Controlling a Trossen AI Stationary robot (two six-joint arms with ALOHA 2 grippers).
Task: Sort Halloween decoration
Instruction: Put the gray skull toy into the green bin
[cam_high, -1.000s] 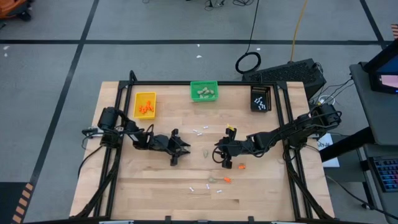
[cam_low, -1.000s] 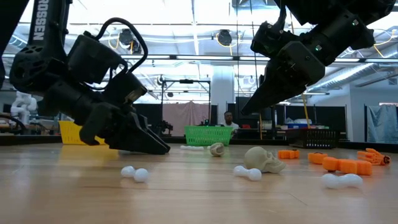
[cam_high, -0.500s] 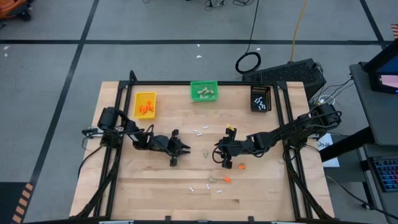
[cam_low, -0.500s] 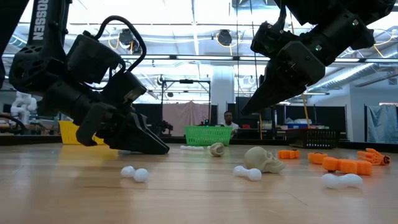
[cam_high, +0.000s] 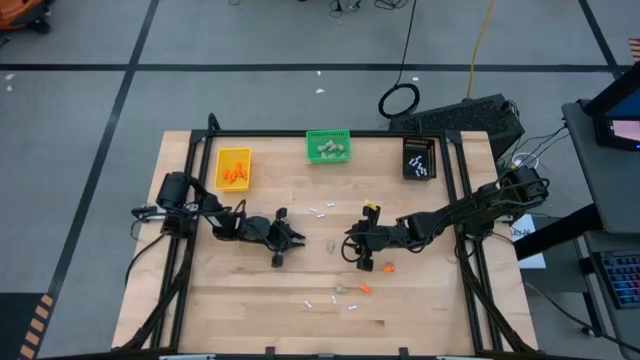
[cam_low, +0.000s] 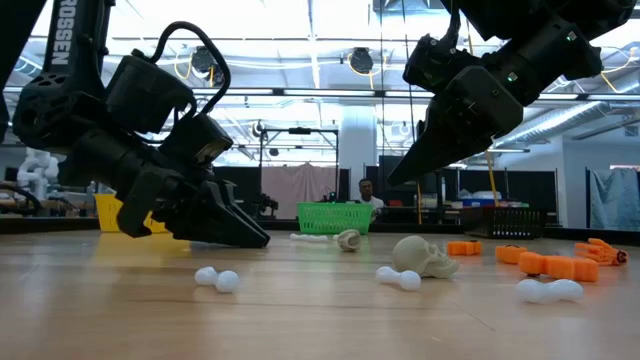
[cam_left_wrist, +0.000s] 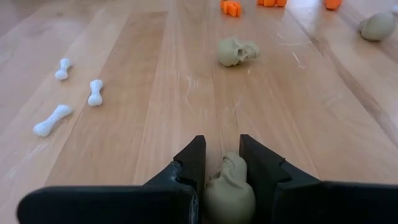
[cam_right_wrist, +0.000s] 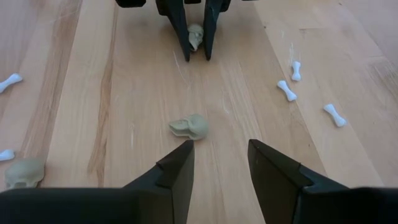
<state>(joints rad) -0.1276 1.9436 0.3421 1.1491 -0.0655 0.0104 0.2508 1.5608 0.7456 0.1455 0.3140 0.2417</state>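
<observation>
A beige skull (cam_left_wrist: 229, 186) sits between the fingers of my left gripper (cam_high: 297, 240), which is low over the wood left of centre and shut on it. A second skull (cam_right_wrist: 189, 127) lies loose on the table just ahead of my right gripper (cam_right_wrist: 221, 149). That gripper hangs open above the table at centre right, touching nothing. White bones (cam_left_wrist: 51, 119) and orange bits (cam_low: 560, 265) lie scattered on the wood. Another skull (cam_right_wrist: 23, 172) lies beside the right arm. My left gripper pinches the beige skull by its two sides (cam_right_wrist: 195, 36) between its two fingers (cam_left_wrist: 194, 163). The fingers come slanting down from the table's left side, their tips close to the wood. Whether the skull rests on the table or hangs clear, I cannot tell.
Three small bins stand along the far edge: yellow (cam_high: 233, 167) with orange pieces, green (cam_high: 329, 146) with beige lumps, black (cam_high: 420, 158) with white sticks. More bones (cam_high: 322, 301) and orange bits (cam_high: 365, 289) lie toward the near edge.
My left gripper has shut on the beige skull while staying in place low over the table. The skull has stayed where it was.
</observation>
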